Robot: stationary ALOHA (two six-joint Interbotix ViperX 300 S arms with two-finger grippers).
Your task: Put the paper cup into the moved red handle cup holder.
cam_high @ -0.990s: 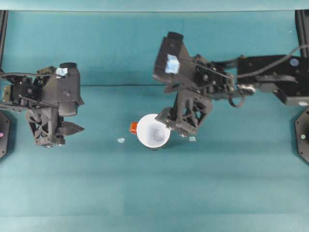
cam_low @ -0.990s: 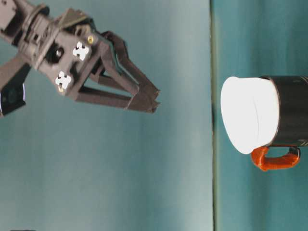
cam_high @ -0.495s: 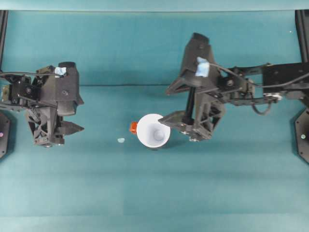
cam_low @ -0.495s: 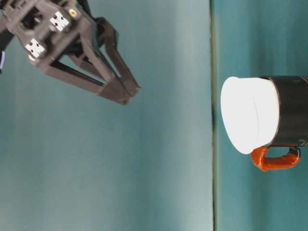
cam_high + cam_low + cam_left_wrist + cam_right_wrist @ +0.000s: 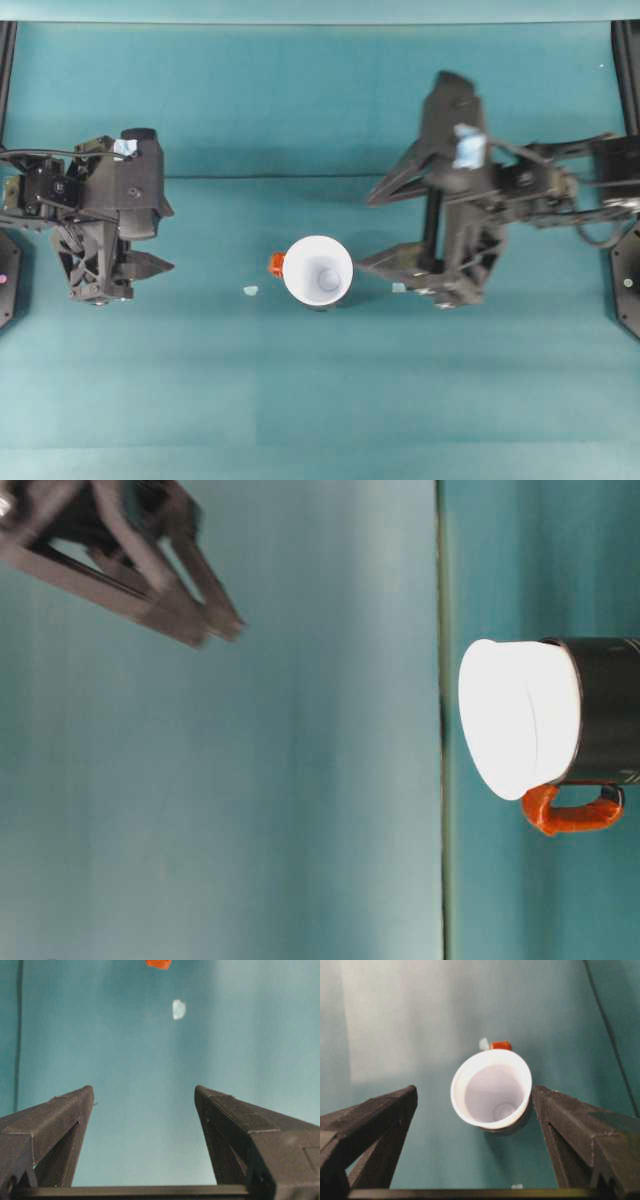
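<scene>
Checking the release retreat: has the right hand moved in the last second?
Yes. In the overhead view the right hand has pulled off to the right of the paper cup, which sits unmoved in the cup holder. A second ago it was at the cup's rim.

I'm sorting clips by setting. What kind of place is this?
Likely a robot lab bench: a bare teal table and backdrop, two black arms on fixed mounts, and a paper cup in a red handle cup holder.

The white tapered paper cup [image 5: 318, 270] is seated upright in the glossy black red-handled cup holder [image 5: 606, 725], mid-table [image 5: 300, 400], between both grippers.
</scene>
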